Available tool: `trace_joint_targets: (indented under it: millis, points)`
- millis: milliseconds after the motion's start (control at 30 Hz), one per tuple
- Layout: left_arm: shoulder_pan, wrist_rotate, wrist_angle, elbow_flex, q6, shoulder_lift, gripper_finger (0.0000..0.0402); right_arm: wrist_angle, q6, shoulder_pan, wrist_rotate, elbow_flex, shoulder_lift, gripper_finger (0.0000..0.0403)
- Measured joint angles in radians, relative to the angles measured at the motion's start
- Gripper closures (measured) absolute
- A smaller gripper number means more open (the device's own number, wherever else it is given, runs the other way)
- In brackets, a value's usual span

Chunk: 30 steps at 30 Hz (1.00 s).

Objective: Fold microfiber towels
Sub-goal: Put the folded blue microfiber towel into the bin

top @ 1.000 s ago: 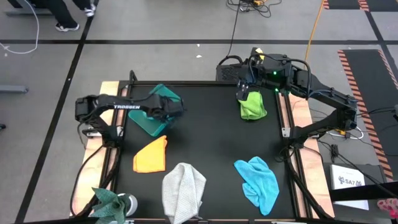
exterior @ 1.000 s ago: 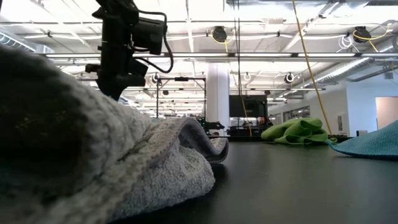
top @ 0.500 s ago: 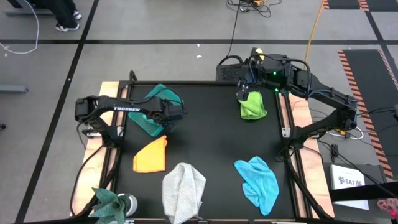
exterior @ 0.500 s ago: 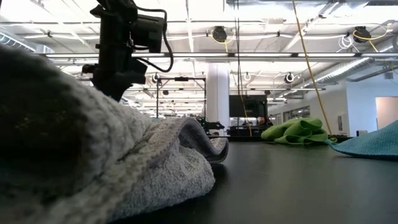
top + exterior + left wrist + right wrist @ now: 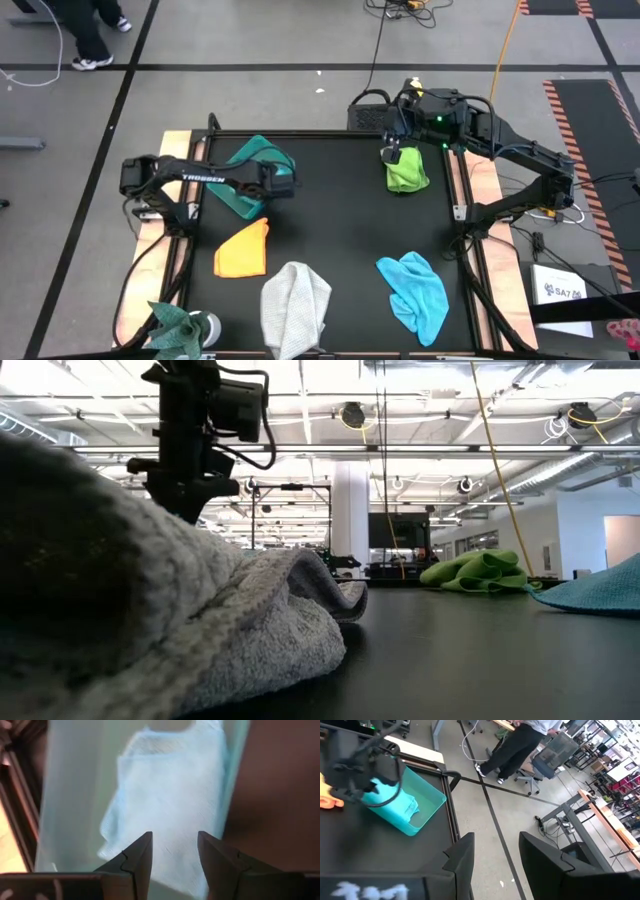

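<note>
While the left end effector hangs open above the teal towel in the bin near the bench's far-left corner; the right end effector gapes empty over the green towel at the far-right corner.

Bench top is plain black with pale wood strips down the sides. On it: an orange-yellow towel, a light grey one with a nubby weave, a light blue one and a lime green one. The teal towel sits in a matching teal bin. Both arms are dark, near black. Floor is grey with black lines.
</note>
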Motion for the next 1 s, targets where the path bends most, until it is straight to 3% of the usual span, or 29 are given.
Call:
trace_joint_targets:
  millis: [200,433,667,1000]
  points:
    - [0.079,0.017,0.067,0.0,0.126,0.0,0.0268,0.029,0.007,0.0,0.0,-0.019,0.0,0.0257]
    - [0.162,0.049,0.161,0.0,0.282,0.0,0.0391,0.053,0.003,0.0,0.001,-0.083,0.0,0.0257]
    - [0.237,0.056,0.157,-0.025,0.312,-0.001,0.0398,0.136,-0.009,0.0,0.006,-0.118,-0.014,0.0257]
    - [0.267,0.191,0.294,-0.185,0.324,-0.001,0.04,0.157,-0.025,-0.001,0.007,-0.118,-0.028,0.0257]
